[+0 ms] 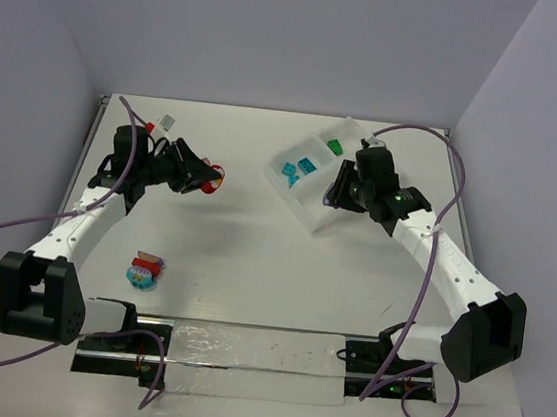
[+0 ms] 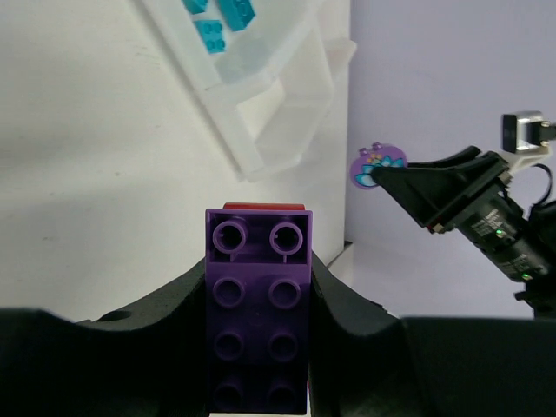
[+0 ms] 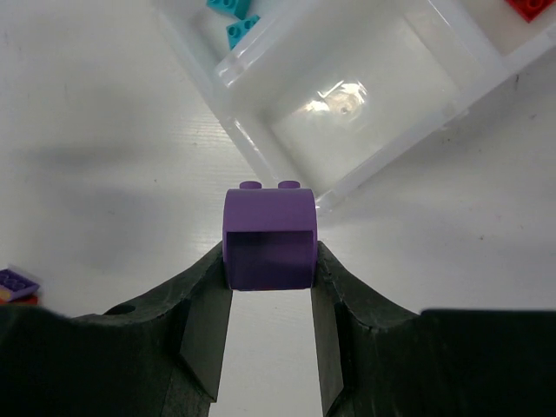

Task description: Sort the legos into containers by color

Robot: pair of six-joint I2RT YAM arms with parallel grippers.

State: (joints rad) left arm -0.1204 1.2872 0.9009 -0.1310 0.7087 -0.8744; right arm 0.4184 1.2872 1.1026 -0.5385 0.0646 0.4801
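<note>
Gripping a purple-and-red lego clump (image 2: 258, 321) in my left hand (image 1: 200, 175) over the counter (image 1: 253, 256); my right hand (image 3: 269, 287) clamps a purple lego (image 3: 269, 234) near the tray (image 3: 373, 104) holding teal legos (image 3: 241, 30).

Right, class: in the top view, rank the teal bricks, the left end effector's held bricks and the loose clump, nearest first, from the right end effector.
1. Teal bricks, in the tray beside the right end effector.
2. Held bricks, across at left.
3. Loose clump, near left corner.
</note>
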